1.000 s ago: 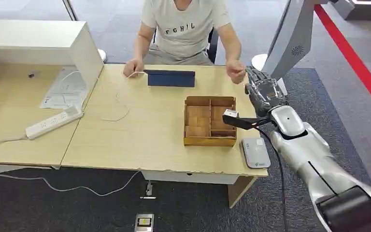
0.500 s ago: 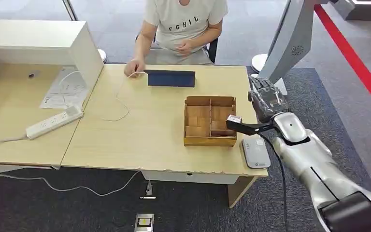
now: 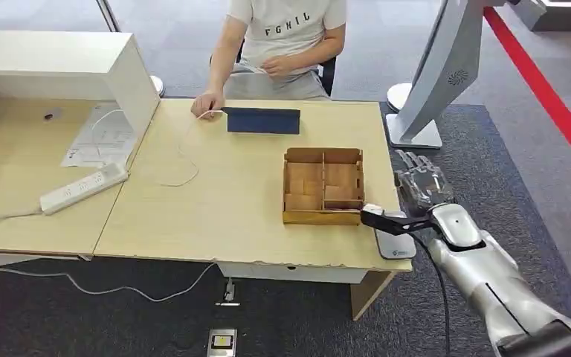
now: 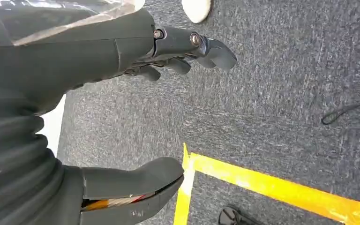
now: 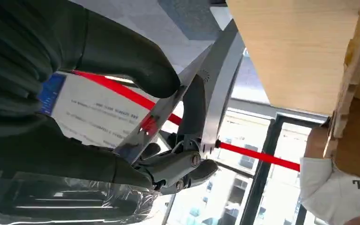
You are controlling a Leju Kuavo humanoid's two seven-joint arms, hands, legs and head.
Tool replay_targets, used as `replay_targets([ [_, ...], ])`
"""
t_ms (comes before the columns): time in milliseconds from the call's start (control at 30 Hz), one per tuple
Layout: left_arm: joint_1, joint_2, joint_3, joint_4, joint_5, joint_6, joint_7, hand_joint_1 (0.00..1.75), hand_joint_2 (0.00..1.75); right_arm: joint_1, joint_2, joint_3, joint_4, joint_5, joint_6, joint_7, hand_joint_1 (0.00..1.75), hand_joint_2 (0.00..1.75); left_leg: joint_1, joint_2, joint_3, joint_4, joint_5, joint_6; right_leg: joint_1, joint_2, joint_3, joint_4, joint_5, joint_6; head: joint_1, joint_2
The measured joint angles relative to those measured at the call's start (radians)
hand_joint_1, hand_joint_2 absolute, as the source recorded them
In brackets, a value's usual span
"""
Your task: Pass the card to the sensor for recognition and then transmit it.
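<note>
The light wooden table (image 3: 238, 201) runs across the scene, with a person (image 3: 286, 41) seated at its far side in a pale shirt lettered "FGHIL", one hand by a dark blue folded case (image 3: 262, 120). A grey stand (image 3: 435, 74) rises to the right. Right of centre sits a wooden divided box (image 3: 323, 186); what its compartments hold cannot be made out. The right hand (image 3: 418, 182) hangs past the table's right edge, above the grey sensor (image 3: 394, 243) at the near right corner. It grips the card (image 5: 98, 112), white with a blue corner and small unreadable print. The left hand (image 4: 122, 117) hangs over grey carpet, fingers apart, holding nothing.
</note>
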Motion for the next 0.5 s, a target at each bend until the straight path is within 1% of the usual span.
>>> replay_targets([
  [200,0.0,0.0,0.0,0.0,-0.01,-0.018,-0.012,0.0,1.75,0.038,-0.009,-0.011,0.0,-0.007,-0.003,0.013,1.75,1.75,0.0,0.0,0.0,0.0,0.0,0.0,0.0,0.0,0.0,0.0,0.0,0.0,0.0,0.0],
  [500,0.0,0.0,0.0,0.0,0.0,-0.01,-0.003,0.0,1.75,0.077,-0.003,-0.017,-0.009,0.021,0.007,0.003,1.75,1.75,0.0,0.0,0.0,0.0,0.0,0.0,0.0,0.0,0.0,0.0,0.0,0.0,0.0,0.0],
])
